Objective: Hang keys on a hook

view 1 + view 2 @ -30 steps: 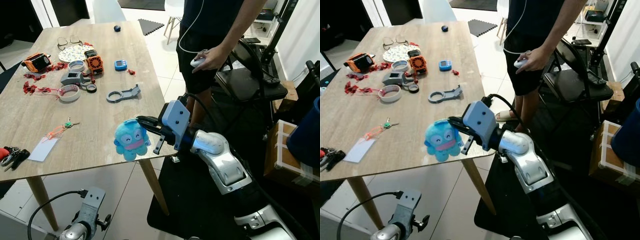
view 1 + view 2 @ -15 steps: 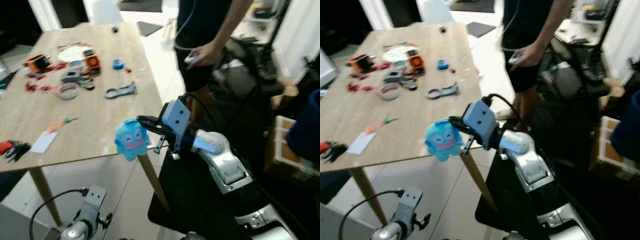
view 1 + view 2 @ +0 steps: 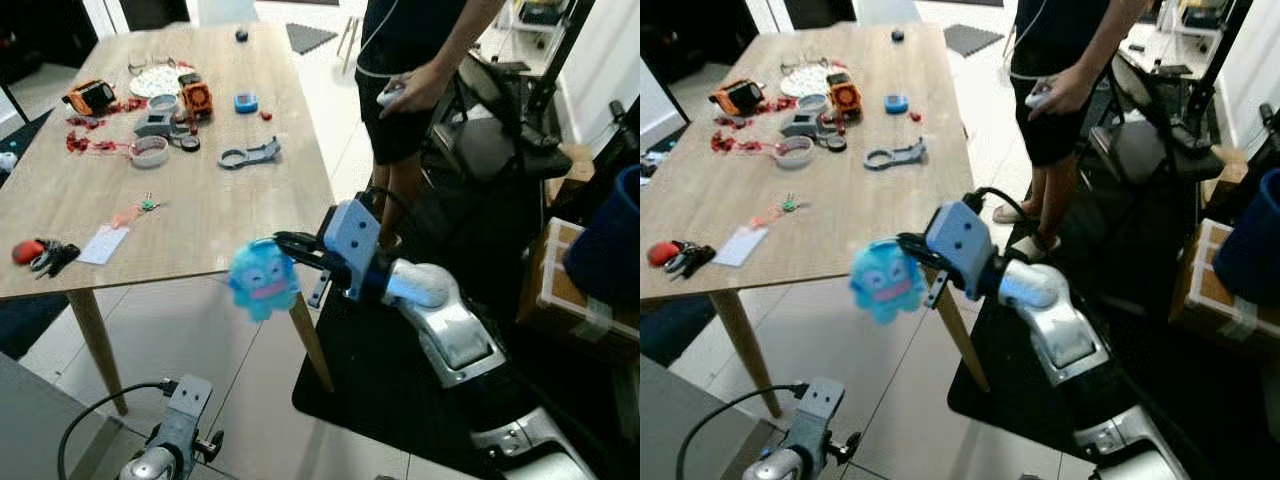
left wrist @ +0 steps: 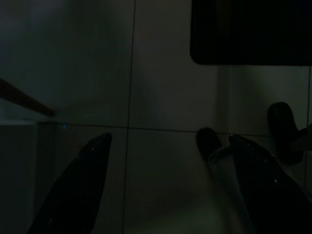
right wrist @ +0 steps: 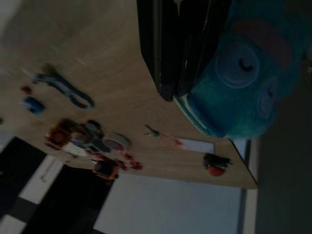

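My camera view has backed away from the wooden table (image 3: pixel 200 215). My right gripper (image 3: pixel 285 247) stays clenched on the blue plush keychain (image 3: pixel 262 280), which could swing loose.

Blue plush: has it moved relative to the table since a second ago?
Yes. The plush, held in the right tool, was over the table corner; now it hangs past the near edge, above the floor.

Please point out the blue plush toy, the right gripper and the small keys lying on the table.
blue plush toy (image 3: pixel 262 279), left eye view, on its face.
right gripper (image 3: pixel 283 241), left eye view, between its fingertips.
keys (image 3: pixel 146 206), left eye view, on the green part.
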You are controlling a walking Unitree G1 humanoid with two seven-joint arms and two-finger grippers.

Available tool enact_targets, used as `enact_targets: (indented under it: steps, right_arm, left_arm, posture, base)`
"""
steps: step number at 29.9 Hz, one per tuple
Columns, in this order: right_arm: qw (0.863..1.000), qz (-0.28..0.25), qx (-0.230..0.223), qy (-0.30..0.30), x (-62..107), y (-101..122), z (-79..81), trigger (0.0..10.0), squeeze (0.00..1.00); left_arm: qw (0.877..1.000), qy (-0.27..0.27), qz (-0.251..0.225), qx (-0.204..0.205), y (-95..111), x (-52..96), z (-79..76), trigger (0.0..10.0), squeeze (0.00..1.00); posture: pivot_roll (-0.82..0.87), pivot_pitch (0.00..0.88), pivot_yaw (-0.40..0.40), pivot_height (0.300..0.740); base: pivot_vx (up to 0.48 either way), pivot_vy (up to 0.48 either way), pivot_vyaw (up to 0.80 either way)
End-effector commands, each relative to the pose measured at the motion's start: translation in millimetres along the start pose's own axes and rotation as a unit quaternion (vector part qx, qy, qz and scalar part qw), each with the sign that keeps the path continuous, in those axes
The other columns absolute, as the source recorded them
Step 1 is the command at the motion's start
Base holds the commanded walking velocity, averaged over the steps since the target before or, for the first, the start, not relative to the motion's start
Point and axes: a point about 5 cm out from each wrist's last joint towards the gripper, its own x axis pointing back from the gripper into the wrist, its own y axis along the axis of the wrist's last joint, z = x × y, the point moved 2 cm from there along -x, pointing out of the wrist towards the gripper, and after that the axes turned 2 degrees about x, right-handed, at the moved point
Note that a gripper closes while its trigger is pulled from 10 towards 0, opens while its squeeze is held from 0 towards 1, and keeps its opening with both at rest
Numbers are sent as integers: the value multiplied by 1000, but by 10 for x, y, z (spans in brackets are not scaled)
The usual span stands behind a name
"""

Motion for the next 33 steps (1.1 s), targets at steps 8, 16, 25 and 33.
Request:
enact_targets:
  steps: [8,16,25,33]
  right_arm:
    - [1000,-4,-2,7,-22,8,59,10000,0]
    - [1000,-6,-4,10,-32,13,75,10000,0]
    - [1000,-8,-7,11,-40,16,90,10000,0]
    - [1000,-8,-7,12,-39,15,91,10000,0]
  left_arm:
    - [1000,19,-11,-3,30,27,110,10000,0]
    - [999,42,-33,-2,105,54,239,10000,0]
    - [998,44,-29,19,78,64,261,10000,0]
    - [998,54,-33,19,97,59,267,10000,0]
  posture:
    - [-79,50,49,740]
    - [-73,52,48,740]
    - [-70,56,48,740]
    - [-70,55,46,740]
  base:
    - [-135,0,0]
    - [0,0,0]
    - [0,-103,0]
    - [0,-213,0]
